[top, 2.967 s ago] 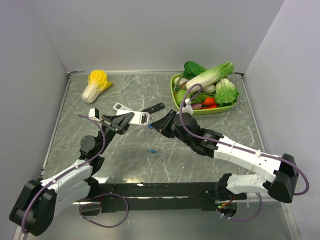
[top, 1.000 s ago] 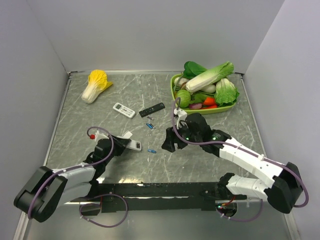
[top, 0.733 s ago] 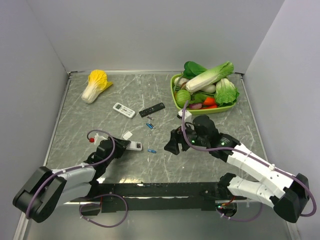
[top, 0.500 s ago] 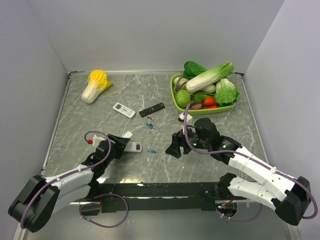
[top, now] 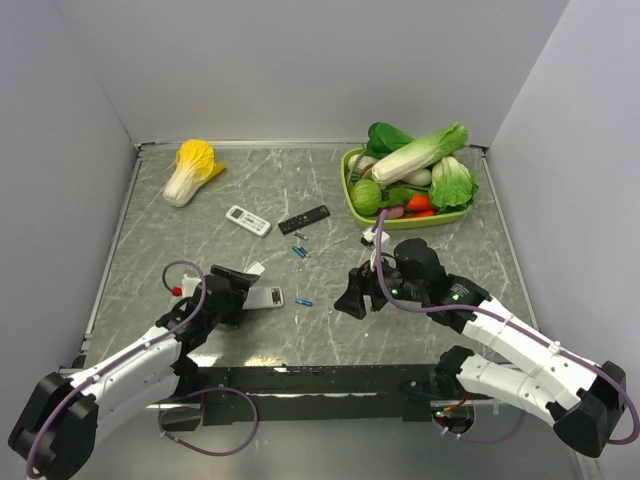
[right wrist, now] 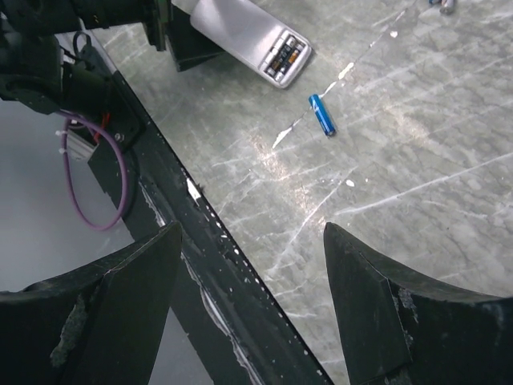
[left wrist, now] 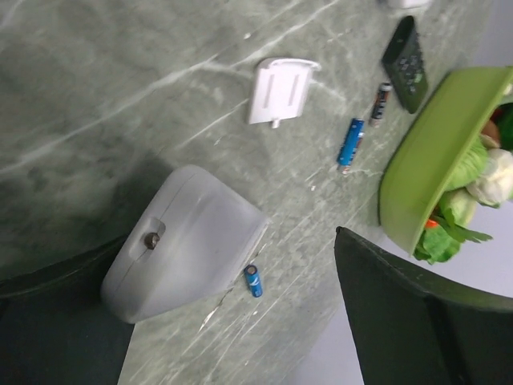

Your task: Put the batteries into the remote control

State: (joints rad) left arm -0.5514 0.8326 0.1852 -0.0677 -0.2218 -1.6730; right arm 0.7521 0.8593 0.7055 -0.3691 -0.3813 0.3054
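The remote control (top: 264, 296) lies on the table at front left, its plain white back (left wrist: 186, 245) up in the left wrist view. My left gripper (top: 240, 292) stands open around its near end (left wrist: 232, 317); the right finger is well clear of it. One blue battery (top: 304, 301) lies just right of the remote (left wrist: 253, 281) (right wrist: 322, 115). Two more batteries (top: 300, 251) lie farther back (left wrist: 350, 142). My right gripper (top: 350, 298) hovers open and empty right of the near battery (right wrist: 252, 313). The remote's open battery compartment shows in the right wrist view.
A white battery cover (top: 255, 269) (left wrist: 280, 89) lies behind the remote. A smaller white remote (top: 247, 220) and a slim black remote (top: 303, 219) lie at mid-table. A green tray (top: 352, 197) of vegetables stands back right, a yellow cabbage (top: 192, 170) back left. A black rail (right wrist: 200, 265) runs along the near edge.
My left gripper has opened and let go of the remote, which now rests on the table. The right gripper has drifted a little toward the near edge and opened.
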